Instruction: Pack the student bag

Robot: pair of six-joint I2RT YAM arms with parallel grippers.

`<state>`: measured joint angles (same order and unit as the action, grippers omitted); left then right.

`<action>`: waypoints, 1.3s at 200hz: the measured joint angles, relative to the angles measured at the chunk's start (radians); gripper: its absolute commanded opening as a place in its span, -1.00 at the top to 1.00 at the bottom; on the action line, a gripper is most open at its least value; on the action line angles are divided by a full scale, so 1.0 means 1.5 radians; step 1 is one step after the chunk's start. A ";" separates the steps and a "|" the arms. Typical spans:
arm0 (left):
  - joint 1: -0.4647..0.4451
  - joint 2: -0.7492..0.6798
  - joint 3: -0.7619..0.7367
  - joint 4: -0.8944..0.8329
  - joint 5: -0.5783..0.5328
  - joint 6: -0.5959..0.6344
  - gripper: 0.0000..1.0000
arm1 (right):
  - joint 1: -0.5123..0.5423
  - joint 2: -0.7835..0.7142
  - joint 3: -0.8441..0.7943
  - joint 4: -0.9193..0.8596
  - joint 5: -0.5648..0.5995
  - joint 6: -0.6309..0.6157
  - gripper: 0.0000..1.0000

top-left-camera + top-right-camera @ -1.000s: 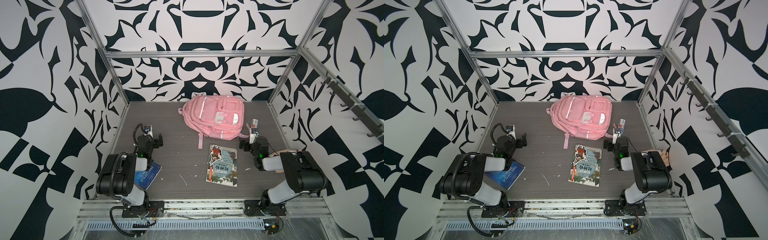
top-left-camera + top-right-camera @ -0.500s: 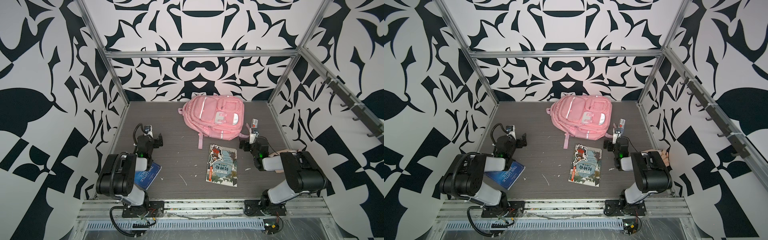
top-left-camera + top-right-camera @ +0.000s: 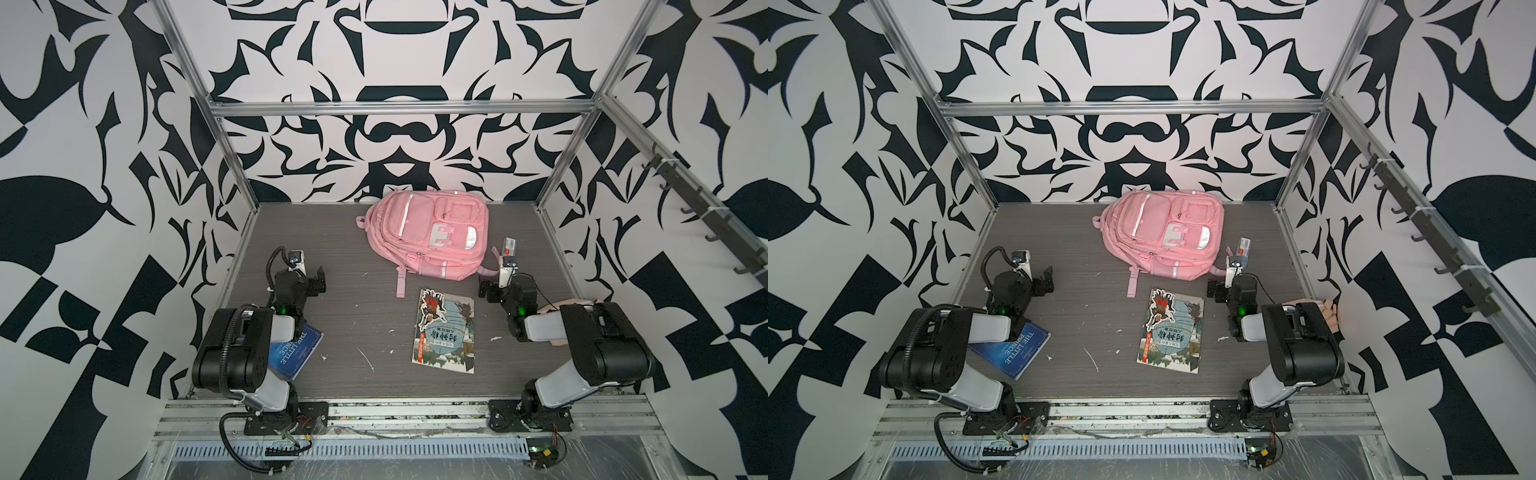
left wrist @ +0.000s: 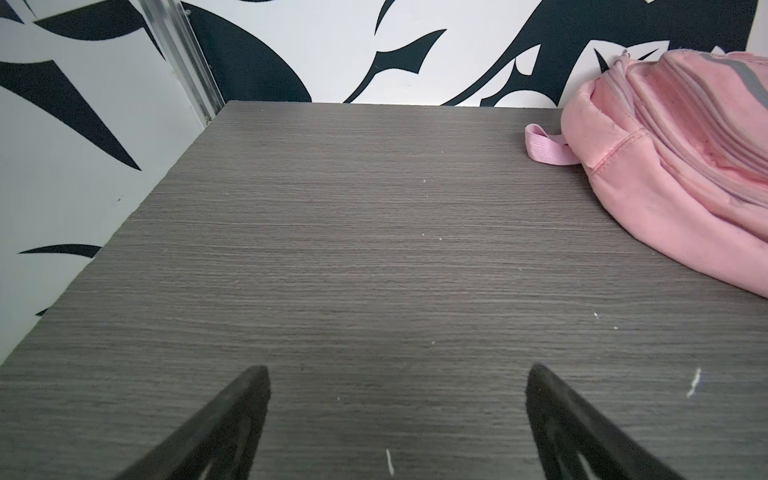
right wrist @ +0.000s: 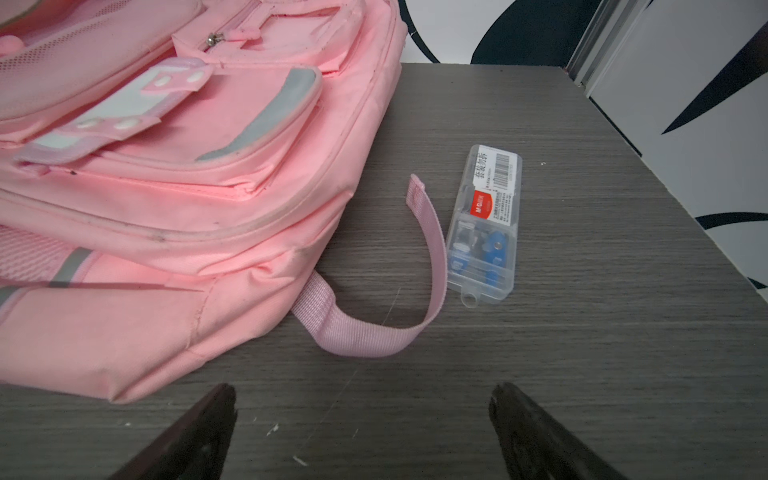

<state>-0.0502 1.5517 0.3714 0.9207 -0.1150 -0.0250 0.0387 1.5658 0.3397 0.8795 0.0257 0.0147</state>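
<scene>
Two open grippers, pink bag at the back

In both top views the student bag [image 3: 428, 232] lies flat at the far middle of the worktop [image 3: 353, 316], close to the back wall, with its front pockets facing up. An illustrated book [image 3: 444, 332] lies in front of it, apart from the bag. A blue book [image 3: 297, 353] with the words "THE LITTLE PRINCE" lies at the near left, partly under the left arm. A small clear case [image 3: 510, 246] lies just to the right of the bag. The left gripper [image 3: 311, 276] is low near the left edge, well apart from the bag. The right gripper [image 3: 494, 289] is low near the bag's near right corner. Both hold nothing. A peach soft thing [image 3: 1327, 311] shows behind the right arm, mostly hidden.

In the left wrist view the two dark fingers [image 4: 232, 415] stand wide apart over bare worktop, with nothing between them. The bag is off to one side, and its pink loop [image 4: 544, 145] rests on the worktop.

In the right wrist view the fingers [image 5: 199, 428] also stand wide apart and empty. The bag's corner is close ahead. A pink strap [image 5: 374, 332] curls out from this corner, and it ends just beside the clear case, which carries a barcode label and a red label and has blue parts inside.
</scene>
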 measured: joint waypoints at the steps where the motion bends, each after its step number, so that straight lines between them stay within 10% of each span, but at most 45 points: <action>1: 0.000 0.000 0.000 0.000 0.000 0.000 -0.98 | 0.000 0.000 0.000 0.000 0.000 0.000 -0.99; 96: -0.001 -0.011 0.003 -0.035 0.003 0.001 -0.98 | 0.000 -0.033 0.008 -0.060 0.008 0.004 -1.00; 191: -0.036 -0.399 0.237 -0.644 0.010 -0.164 -0.98 | 0.036 -0.273 0.341 -0.622 0.016 0.190 -1.00; 260: -0.171 -0.291 0.455 -0.970 0.111 -0.414 -0.99 | 0.200 -0.128 0.532 -0.870 0.002 0.261 -0.99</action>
<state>-0.3069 1.1156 1.0534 -0.5339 0.0513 -0.6453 0.3386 1.3731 1.1370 -0.4255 0.0292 0.4068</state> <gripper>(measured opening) 0.992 0.996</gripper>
